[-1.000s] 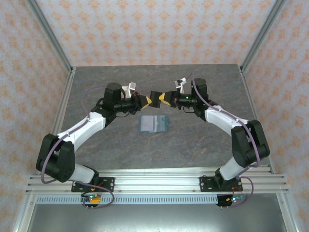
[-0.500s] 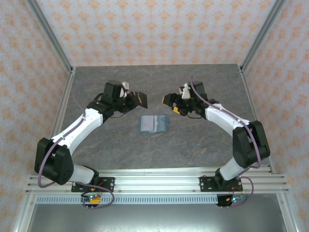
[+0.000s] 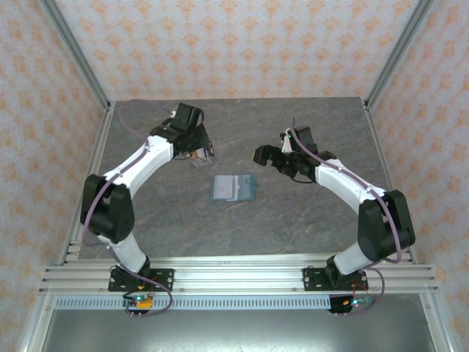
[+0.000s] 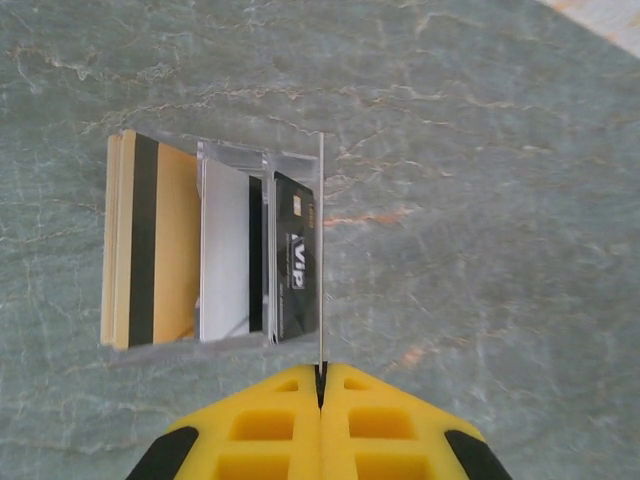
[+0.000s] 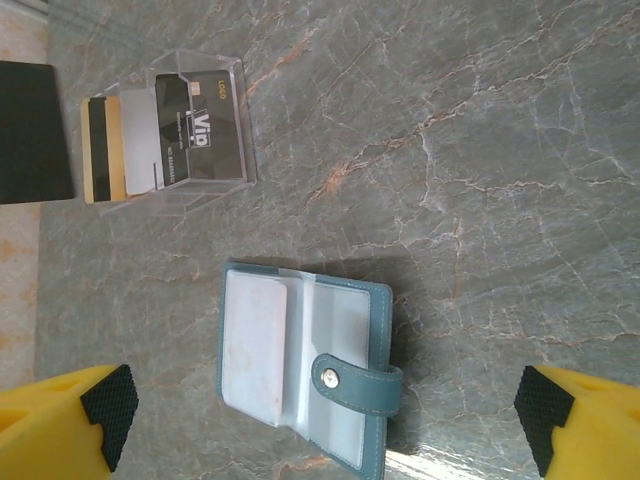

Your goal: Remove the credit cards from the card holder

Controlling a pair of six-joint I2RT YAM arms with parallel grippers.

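Card holder (image 3: 233, 188): open and flat at the centre of the tabletop (image 3: 308, 220), apart from both arms. In the right wrist view a pale card (image 5: 255, 350) sits in the pocket of its left panel, and the snap tab (image 5: 355, 380) lies across the right panel.

Credit cards (image 4: 225, 265): side by side in a clear box (image 3: 203, 156), at 11 o'clock from the card holder. The row is brown card (image 4: 165, 240), pale grey card (image 4: 228, 220), black card (image 4: 293, 260).

Left hand (image 4: 321, 378): at the box, clenched, with a thin pale strip (image 4: 321, 250) pinched edge-on between the fingers. The strip is a card, not the box wall.

Right hand (image 3: 262, 155): at 1 o'clock from the card holder, spread wide, grasping nothing.
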